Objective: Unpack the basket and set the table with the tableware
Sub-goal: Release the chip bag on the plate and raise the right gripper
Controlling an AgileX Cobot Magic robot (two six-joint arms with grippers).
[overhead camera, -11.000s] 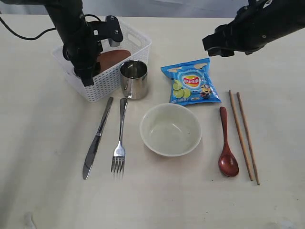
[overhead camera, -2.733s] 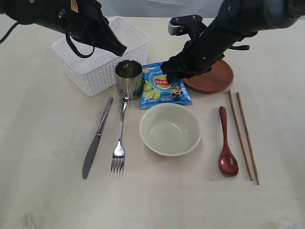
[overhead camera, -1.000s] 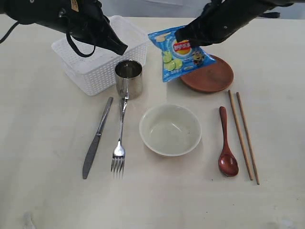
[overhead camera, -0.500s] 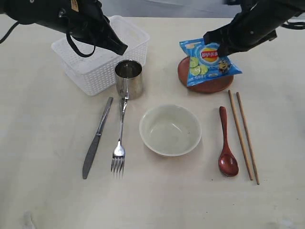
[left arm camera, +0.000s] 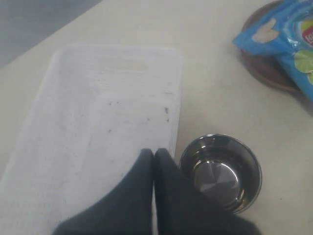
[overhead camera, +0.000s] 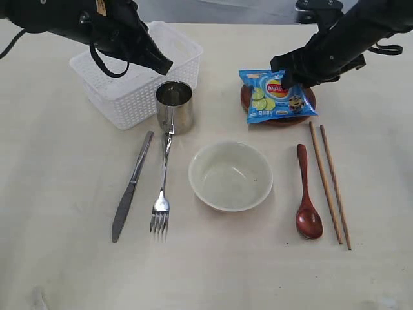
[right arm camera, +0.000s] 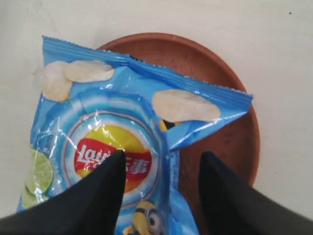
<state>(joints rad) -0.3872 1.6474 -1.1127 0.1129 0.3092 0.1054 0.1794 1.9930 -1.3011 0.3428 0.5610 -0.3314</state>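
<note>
From the exterior view, the setting looks close to done. The basket (overhead camera: 139,106) is sitting at the far left of the desk (overhead camera: 64,265) and appears to be holding nothing, with the steel cup (overhead camera: 174,106) standing just beside it. The knife (overhead camera: 131,187) and fork (overhead camera: 162,187) are lying left of the bowl (overhead camera: 195,175), and the spoon (overhead camera: 307,194) and chopsticks (overhead camera: 329,181) right of it. The right pincer (overhead camera: 284,70) is hanging over the blue chip bag (overhead camera: 276,98), which is lying on the reddish-brown plate (overhead camera: 310,98). The left pincer (overhead camera: 164,64) is hovering above the basket's near corner. A small tag on that arm is too blurred to read. In the left wrist view, the left pincer (left arm camera: 154,157) is pressing its tips together on nothing, above the bare basket floor (left arm camera: 98,122) and next to the cup (left arm camera: 220,171). In the right wrist view, the right pincer (right arm camera: 163,155) is standing spread wide, one finger over the bag (right arm camera: 98,127) and the other over the plate, gripping nothing that I can see. The bag is reading "Lay's" on a red banner over a yellow disc, with Chinese characters beside it that I cannot make out, plus lime slices and a yellow cartoon figure. The next move, I judge, is calling for closing on the bag again to adjust it on the plate (right arm camera: 234,98).
</note>
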